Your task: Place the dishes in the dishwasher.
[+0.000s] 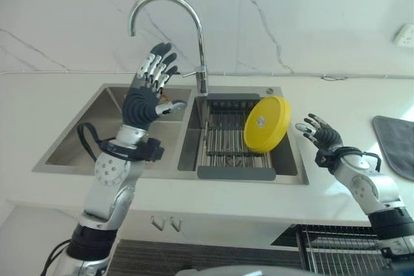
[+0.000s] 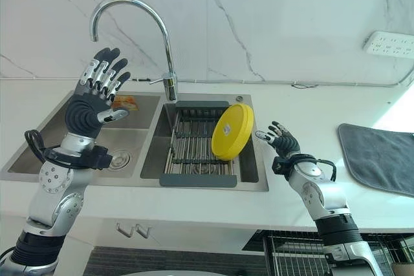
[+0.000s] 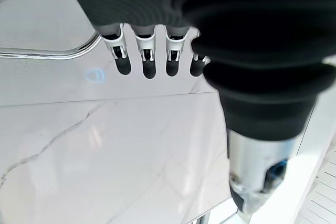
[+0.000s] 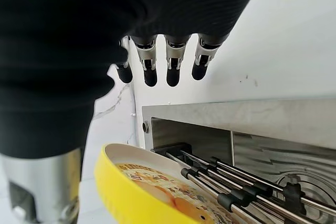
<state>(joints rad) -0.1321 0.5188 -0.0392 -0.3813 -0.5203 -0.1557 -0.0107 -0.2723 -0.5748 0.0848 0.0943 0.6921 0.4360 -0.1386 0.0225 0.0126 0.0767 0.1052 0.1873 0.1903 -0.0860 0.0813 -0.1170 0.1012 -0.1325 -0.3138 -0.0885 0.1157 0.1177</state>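
Observation:
A yellow plate (image 1: 266,124) stands on edge, leaning in the drying rack (image 1: 223,140) that sits in the right basin of the steel sink (image 1: 77,143). Its rim and printed face show close up in the right wrist view (image 4: 147,187). My right hand (image 1: 320,134) hovers open just right of the plate, over the counter, not touching it. My left hand (image 1: 147,92) is raised open above the left basin, fingers straight and pointing up toward the wall, holding nothing.
A tall curved tap (image 1: 169,17) rises behind the sink, close to my left hand. A grey mat (image 2: 381,156) lies on the counter at the right. A wire dishwasher rack (image 1: 336,247) shows below the counter edge at lower right. A small orange item (image 2: 124,102) lies in the left basin.

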